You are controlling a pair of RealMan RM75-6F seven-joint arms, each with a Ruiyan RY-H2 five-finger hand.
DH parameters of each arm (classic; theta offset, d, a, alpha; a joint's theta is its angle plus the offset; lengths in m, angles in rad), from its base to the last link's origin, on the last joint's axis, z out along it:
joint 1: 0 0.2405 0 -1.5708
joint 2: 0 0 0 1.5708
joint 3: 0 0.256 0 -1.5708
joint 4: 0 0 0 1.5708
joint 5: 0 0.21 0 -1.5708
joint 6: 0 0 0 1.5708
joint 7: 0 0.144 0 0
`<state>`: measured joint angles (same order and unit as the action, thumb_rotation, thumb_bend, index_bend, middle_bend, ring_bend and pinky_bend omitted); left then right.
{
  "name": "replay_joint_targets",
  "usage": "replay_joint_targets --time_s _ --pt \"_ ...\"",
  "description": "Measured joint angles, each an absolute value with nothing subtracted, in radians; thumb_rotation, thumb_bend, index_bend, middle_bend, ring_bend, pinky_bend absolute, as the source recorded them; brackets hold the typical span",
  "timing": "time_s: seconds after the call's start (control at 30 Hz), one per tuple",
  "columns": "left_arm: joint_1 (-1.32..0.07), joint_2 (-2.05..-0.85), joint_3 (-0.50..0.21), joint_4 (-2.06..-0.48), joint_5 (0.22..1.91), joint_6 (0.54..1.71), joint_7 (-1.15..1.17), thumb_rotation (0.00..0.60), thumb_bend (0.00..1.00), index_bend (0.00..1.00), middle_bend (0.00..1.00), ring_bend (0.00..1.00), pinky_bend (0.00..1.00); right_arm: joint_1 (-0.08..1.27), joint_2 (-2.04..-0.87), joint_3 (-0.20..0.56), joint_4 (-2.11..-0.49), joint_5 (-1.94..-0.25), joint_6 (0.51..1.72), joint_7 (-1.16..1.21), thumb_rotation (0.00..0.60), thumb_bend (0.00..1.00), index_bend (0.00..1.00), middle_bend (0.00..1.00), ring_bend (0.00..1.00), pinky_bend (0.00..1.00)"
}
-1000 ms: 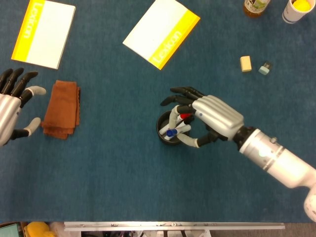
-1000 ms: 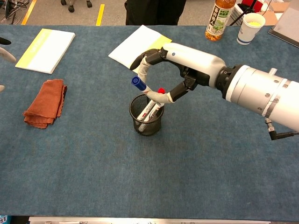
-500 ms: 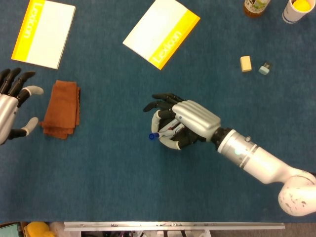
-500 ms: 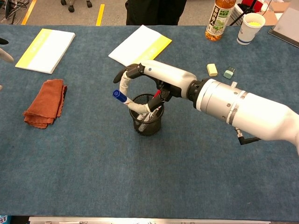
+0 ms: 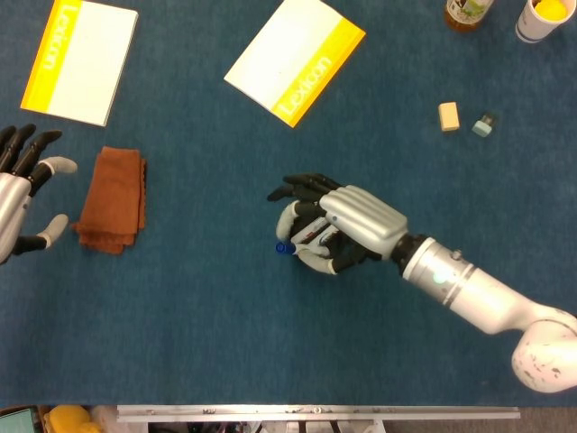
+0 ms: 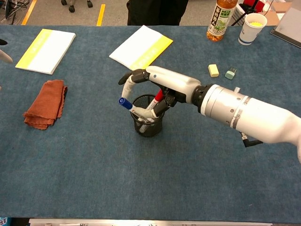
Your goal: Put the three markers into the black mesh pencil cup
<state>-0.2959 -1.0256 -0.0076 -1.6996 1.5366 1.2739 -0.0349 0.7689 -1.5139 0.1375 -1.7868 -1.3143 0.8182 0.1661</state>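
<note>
Left hand: the left hand [image 5: 20, 200] sits at the far left edge of the table, fingers spread and holding nothing; it has barely shifted from half a second ago.
Cloth: a folded brown cloth [image 5: 113, 199] lies just right of that hand, unmoved.
Notebooks: one yellow-and-white notebook [image 5: 79, 59] lies at the far left, a second notebook [image 5: 294, 58] far of the centre; both are where they were.
Right hand: the right hand [image 6: 157, 89] arches over the black mesh pencil cup [image 6: 148, 124] at mid-table, its fingers curled around the blue-capped marker [image 6: 132, 108]. A second ago it was farther right with the marker raised; half a second ago it had swung left over the cup; now it is a little lower.
Markers: the blue-capped marker leans left, its lower end inside the cup and its cap out past the left rim. A red-capped marker [image 6: 158, 97] stands in the cup under the palm. The third marker cannot be made out.
Small items: a yellow eraser [image 6: 213, 70] and a small grey-green object [image 6: 230, 74] lie to the far right, with a bottle [image 6: 221, 18] and a paper cup [image 6: 251, 27] beyond them.
</note>
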Motion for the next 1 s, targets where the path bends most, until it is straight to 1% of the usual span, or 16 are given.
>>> replay_joint_targets --time_s 0.1,0.3,0.53,0.63,0.77,1.0 --pt "-0.296 -1.027 -0.008 -1.701 1.536 1.274 -0.034 0.6 0.27 0.3 0.1 0.0 0.0 0.758 -1.492 0.132 -1.792 -1.335 0.839 0.167 0.6 0.34 0.14 0.1 0.0 0.0" --pt "-0.289 -1.039 -0.018 -1.697 1.528 1.295 -0.041 0.6 0.27 0.3 0.1 0.0 0.0 0.717 -1.42 0.115 -1.82 -1.373 0.907 0.153 0.6 0.34 0.13 0.11 0.0 0.0" --pt "-0.276 -1.049 -0.031 -1.685 1.51 1.32 -0.057 0.6 0.27 0.3 0.11 0.0 0.0 0.626 -1.314 0.095 -1.858 -1.384 1.056 0.045 0.6 0.35 0.18 0.18 0.0 0.01" --pt "-0.27 -1.056 -0.037 -1.679 1.5 1.331 -0.056 0.6 0.27 0.3 0.11 0.0 0.0 0.586 -1.256 0.087 -1.879 -1.378 1.106 0.007 0.6 0.36 0.2 0.18 0.0 0.03" --pt "-0.262 -1.066 -0.048 -1.672 1.48 1.345 -0.053 0.6 0.27 0.3 0.11 0.0 0.0 0.533 -1.214 0.079 -1.888 -1.358 1.183 -0.093 0.6 0.36 0.21 0.19 0.0 0.05" --pt "-0.237 -1.086 -0.061 -1.659 1.445 1.38 -0.026 0.6 0.27 0.3 0.11 0.0 0.0 0.415 -1.154 0.063 -1.893 -1.254 1.34 -0.327 0.6 0.36 0.22 0.19 0.0 0.05"
